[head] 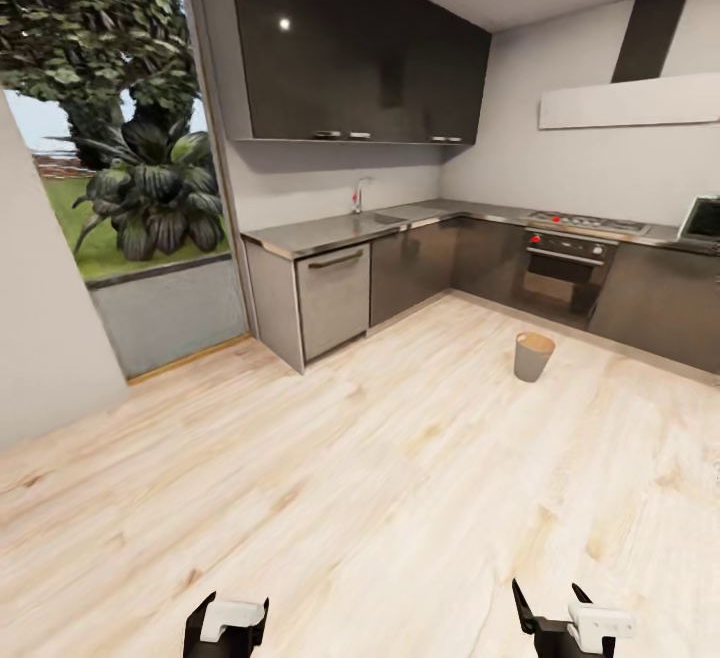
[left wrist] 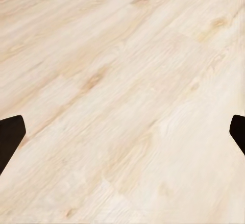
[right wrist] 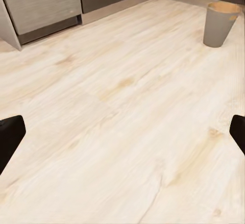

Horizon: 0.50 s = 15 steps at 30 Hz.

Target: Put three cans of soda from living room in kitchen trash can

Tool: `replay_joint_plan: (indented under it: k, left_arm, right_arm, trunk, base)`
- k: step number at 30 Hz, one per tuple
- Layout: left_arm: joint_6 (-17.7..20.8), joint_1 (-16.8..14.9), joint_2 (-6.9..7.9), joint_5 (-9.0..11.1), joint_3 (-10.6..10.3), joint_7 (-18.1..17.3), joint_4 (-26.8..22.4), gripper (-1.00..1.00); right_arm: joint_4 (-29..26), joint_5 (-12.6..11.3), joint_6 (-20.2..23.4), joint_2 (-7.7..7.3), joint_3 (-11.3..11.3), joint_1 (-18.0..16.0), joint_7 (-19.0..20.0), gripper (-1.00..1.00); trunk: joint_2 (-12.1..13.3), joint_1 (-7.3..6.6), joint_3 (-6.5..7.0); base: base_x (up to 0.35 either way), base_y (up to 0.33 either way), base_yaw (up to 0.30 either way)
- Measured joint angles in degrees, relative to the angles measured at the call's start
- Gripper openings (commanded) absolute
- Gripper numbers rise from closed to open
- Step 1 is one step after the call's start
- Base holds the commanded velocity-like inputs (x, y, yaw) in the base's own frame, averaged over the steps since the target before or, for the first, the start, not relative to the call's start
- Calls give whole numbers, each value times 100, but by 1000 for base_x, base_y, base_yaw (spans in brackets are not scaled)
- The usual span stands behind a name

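Head view: the robot stands on the pale plank floor [head: 380,478] of the kitchen. The trash can [head: 533,356] stands upright on the floor, in front of the built-in oven [head: 567,268], well ahead of both arms and to the right of centre. It reads grey-brown here with a lighter rim; its tan inside is visible from this angle. A steel counter [head: 340,228] runs along the back wall with a tap [head: 357,196] and dark wall cabinets [head: 350,48] above it; a grey dishwasher front [head: 333,298] sits below. A glass door [head: 130,168] at left shows garden plants. At the right edge an appliance is cut off and hard to identify.

The left gripper [head: 227,628] and right gripper [head: 556,618] are both cropped by the bottom edge. The right one shows two dark fingers spread apart with nothing between them. The left one's two fingers are in view here, spread apart.

Left wrist view: bare plank floor; dark fingertips [left wrist: 10,137] sit at opposite edges of the frame, wide apart, nothing held. A grey corner at the top edge is too cropped to name.

Right wrist view: fingertips [right wrist: 10,134] likewise at opposite edges, jaws released and empty. The trash can [right wrist: 219,24] stands far ahead, near the dark cabinet base; the dishwasher front [right wrist: 43,2] is partly cut off.
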Motion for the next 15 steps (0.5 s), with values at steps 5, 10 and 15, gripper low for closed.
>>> replay_joint_plan:
  k: [5, 10, 15]
  left_arm:
    - [1, -1, 0, 0, 0, -2, 0, 100]
    - [1, -4, 0, 0, 0, -2, 1, 100]
    - [1, -5, 0, -3, 0, -2, 1, 100]
  right_arm:
    - [1, 0, 4, 0, -3, -2, 0, 100]
    - [1, 0, 0, 0, -3, -3, -1, 100]
    - [1, 4, -1, 0, -3, -3, -2, 100]
  trunk:
    - [0, 0, 0]
    - [0, 0, 0]
    - [0, 0, 0]
  base:
    - [324, 81, -247]
    - [324, 67, -247]
    - [324, 21, -247]
